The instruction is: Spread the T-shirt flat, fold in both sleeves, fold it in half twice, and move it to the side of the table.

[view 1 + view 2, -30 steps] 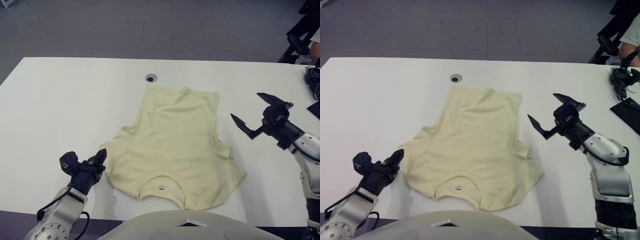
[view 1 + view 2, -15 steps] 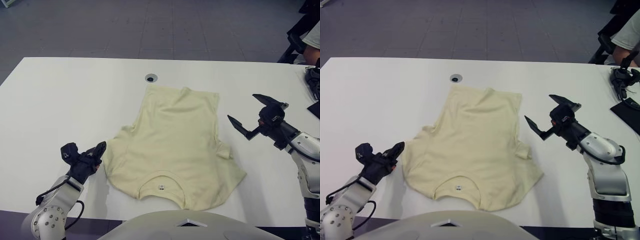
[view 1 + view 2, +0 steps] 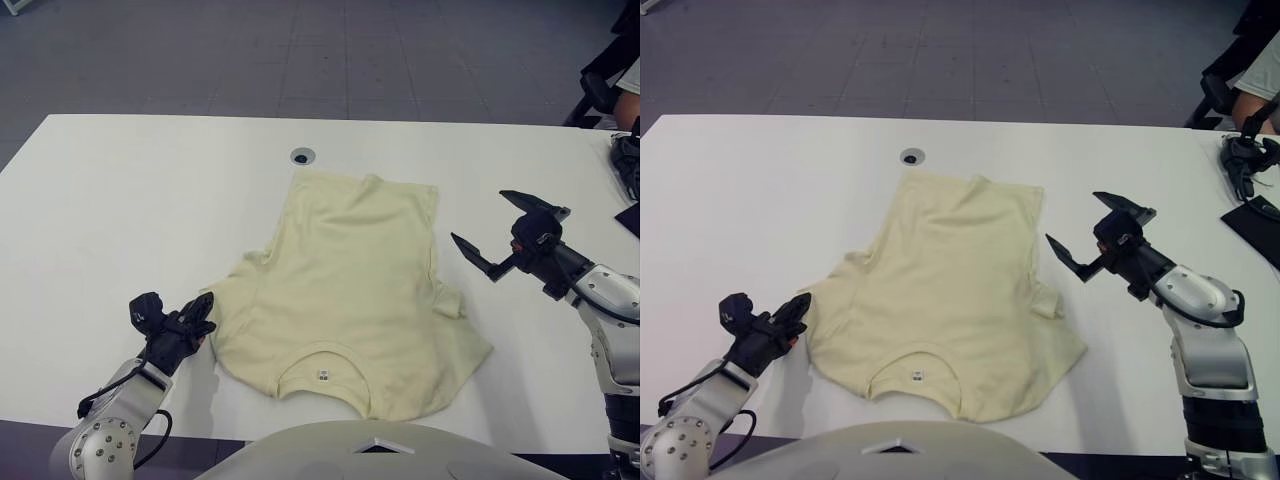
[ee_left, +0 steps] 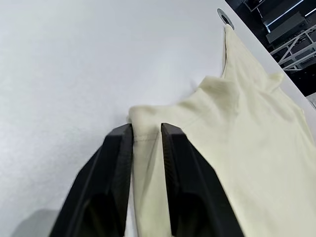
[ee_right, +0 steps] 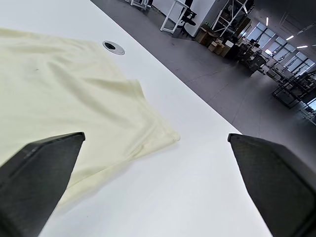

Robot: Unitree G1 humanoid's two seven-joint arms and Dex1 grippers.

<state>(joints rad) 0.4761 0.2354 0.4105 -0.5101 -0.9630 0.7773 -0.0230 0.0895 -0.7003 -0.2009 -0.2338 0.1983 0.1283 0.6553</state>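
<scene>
The left gripper (image 3: 205,312) has slid in low along the white table (image 3: 130,200) over the last second. Its two black fingers (image 4: 118,148) now sit a narrow gap apart, with the hem of the left sleeve (image 3: 225,300) lying between them, not yet pinched as far as I can see. The right gripper (image 3: 477,215) has drifted a touch left and hangs wide open, just right of the cloth.

The pale yellow cotton T-shirt (image 3: 345,290) lies mid-table, collar nearest, roughly spread. To me this looks like lining up the first sleeve fold.

The right sleeve (image 3: 448,300) is bunched, so its shape is hard to read. I cannot tell whether the left fingertips touch the fabric.
</scene>
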